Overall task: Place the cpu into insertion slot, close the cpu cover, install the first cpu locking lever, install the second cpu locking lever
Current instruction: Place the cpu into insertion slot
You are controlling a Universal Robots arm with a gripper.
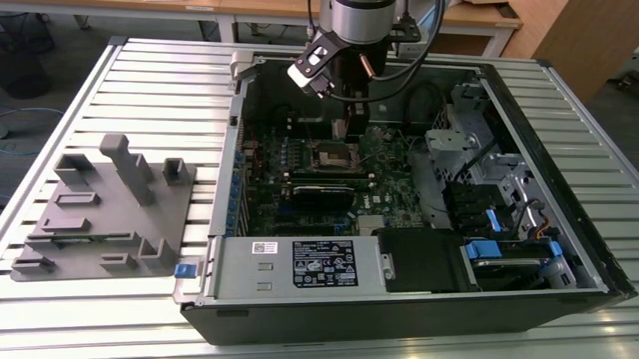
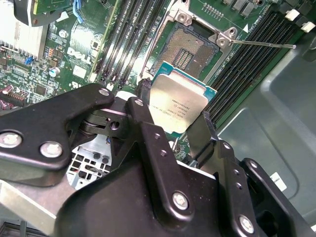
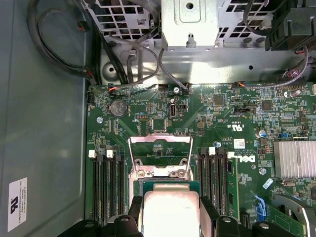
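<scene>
My gripper (image 2: 174, 111) is shut on the cpu (image 2: 180, 94), a small square chip with a silvery top and a teal rim, one black finger on each of two opposite edges. The chip hangs tilted just above and beside the insertion slot (image 2: 190, 47), whose tan pin field lies bare in its dark frame. In the first wrist view the cpu (image 3: 170, 205) sits between the fingers (image 3: 132, 212), and the cpu cover (image 3: 160, 139) stands swung up beyond it. A thin locking lever (image 2: 261, 44) sticks out sideways from the socket. In the exterior view the gripper (image 1: 355, 127) hovers over the slot (image 1: 334, 155).
Black memory slots (image 3: 106, 187) flank the socket on both sides. A finned heatsink (image 3: 296, 158), loose cables (image 3: 54, 54) and a metal drive cage (image 3: 190, 24) crowd the open computer case (image 1: 230, 164). A grey fixture tray (image 1: 100, 202) lies on the slatted table at the exterior view's left.
</scene>
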